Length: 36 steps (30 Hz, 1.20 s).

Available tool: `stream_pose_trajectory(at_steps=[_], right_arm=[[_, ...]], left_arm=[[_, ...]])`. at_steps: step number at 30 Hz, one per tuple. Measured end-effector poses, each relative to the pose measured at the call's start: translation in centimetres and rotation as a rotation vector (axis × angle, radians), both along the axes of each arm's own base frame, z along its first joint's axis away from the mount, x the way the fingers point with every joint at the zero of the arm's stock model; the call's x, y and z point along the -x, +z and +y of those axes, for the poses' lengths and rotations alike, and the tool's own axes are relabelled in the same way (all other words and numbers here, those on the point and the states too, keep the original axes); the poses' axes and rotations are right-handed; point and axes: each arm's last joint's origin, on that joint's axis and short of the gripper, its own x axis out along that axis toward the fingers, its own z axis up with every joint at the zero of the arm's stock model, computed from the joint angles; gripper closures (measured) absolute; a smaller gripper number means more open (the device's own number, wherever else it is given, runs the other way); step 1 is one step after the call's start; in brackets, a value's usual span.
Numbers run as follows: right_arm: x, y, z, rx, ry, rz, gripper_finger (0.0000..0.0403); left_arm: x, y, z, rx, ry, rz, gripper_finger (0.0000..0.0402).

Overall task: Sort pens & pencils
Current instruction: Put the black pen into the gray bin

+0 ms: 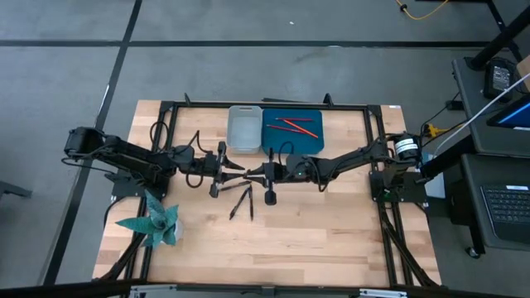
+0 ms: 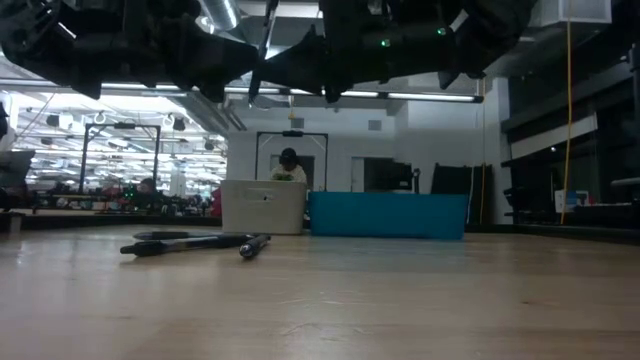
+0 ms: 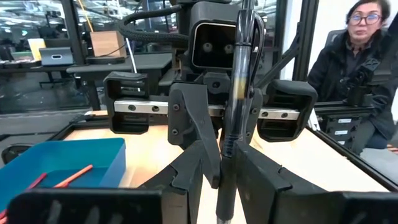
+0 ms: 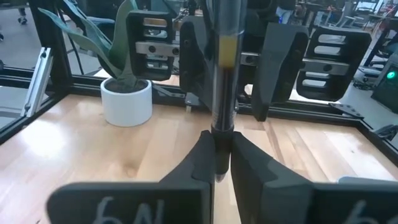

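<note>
Pens: one upright pen (image 4: 222,93) pinched by right gripper (image 1: 248,175), left gripper (image 1: 240,166) open beside it; three loose pens (image 1: 242,201) on wooden table (image 1: 331,232) | Pencils (image 1: 296,126): three, in blue bin (image 1: 277,142) | Seated person (image 3: 357,68) beyond

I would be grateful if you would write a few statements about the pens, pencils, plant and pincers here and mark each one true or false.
1. The red-orange pencils lie in the teal rectangular tray. True.
2. The right pincer is open and holds nothing. False: it is shut on a slim black pen, held upright above the table where the two arms meet.
3. Loose black stick pens lie on the light wooden table. True.
4. The green potted plant stands inside a grey bin. False: it stands on the wooden table itself, on the left arm's side.
</note>
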Motion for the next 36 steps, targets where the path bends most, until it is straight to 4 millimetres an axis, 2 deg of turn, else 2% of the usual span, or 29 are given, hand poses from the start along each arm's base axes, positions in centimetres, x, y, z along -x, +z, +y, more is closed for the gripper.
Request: stream_pose_trajectory(at_steps=[19,36], right_arm=[[0.04,-0.18,0.00,0.001,0.005,0.028,0.0371],[0.02,-0.03,0.04,-0.004,0.008,0.013,0.0371]], left_arm=[[0.24,0.14,-0.30,0.043,-0.100,0.015,0.0317],[0.23,0.11,0.50,0.024,-0.034,0.015,0.0317]])
